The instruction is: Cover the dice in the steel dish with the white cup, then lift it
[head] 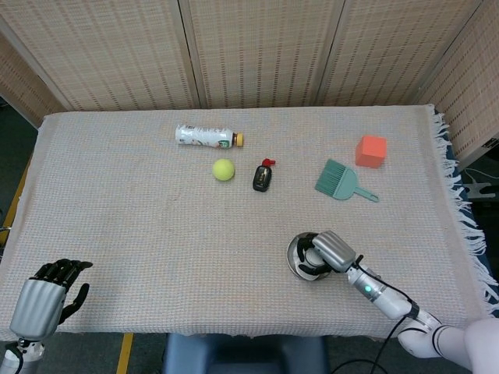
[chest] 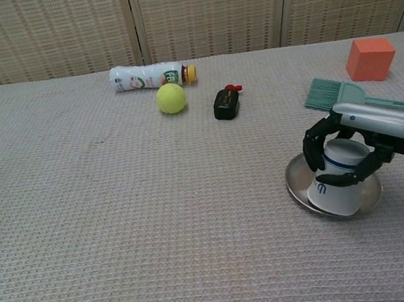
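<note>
The right hand (chest: 350, 155) is wrapped around the inverted white cup (chest: 339, 187), fingers curled about its upper body so that it can be set down or raised without slipping; the cup is held mouth-down and tilted within the steel dish (chest: 299, 187), directly beneath the hand, presumably over the dice, which cannot be seen in either view. Beyond the hand lie a green brush (chest: 335, 92) and an orange block (chest: 370, 58); further off to its left a black object (chest: 226, 104), a tennis ball (chest: 171, 97) and a bottle (chest: 145, 76) are spread on the bench (chest: 123, 227). The cup's tilt is shown only by the chest view; the left hand (head: 47, 300), loosely half-curled and holding nothing, appears only in the head view.
</note>
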